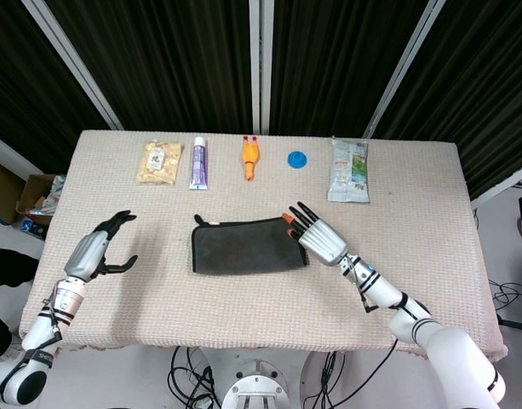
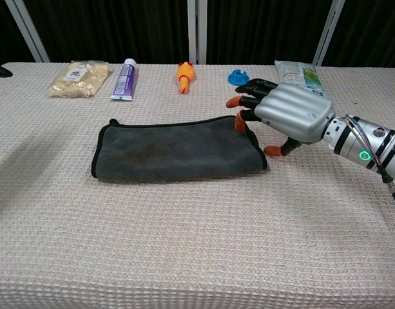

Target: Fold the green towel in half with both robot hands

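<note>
A dark towel (image 1: 246,244) lies already doubled over into a long strip near the middle of a table (image 1: 431,221) covered in beige woven cloth. The right hand (image 1: 318,239) sits at the towel's right end, its fingers apart and stretched toward the cloth, the orange fingertips (image 2: 240,122) at or just over the towel's top right corner while the thumb points down beside the edge; it holds nothing. From the chest view the same hand (image 2: 289,114) hovers low over the tabletop, palm down. The left hand (image 1: 94,250) hangs well apart from the towel near the table's left edge, fingers curved but spread and empty.

Along the far side of the table runs a row of items: a bag of snacks (image 1: 159,162), a purple-and-white tube (image 1: 198,163), an orange rubber chicken (image 1: 249,158), a small blue cap (image 1: 297,158) and a pale green packet (image 1: 349,169). Black curtains with white posts hang behind the table.
</note>
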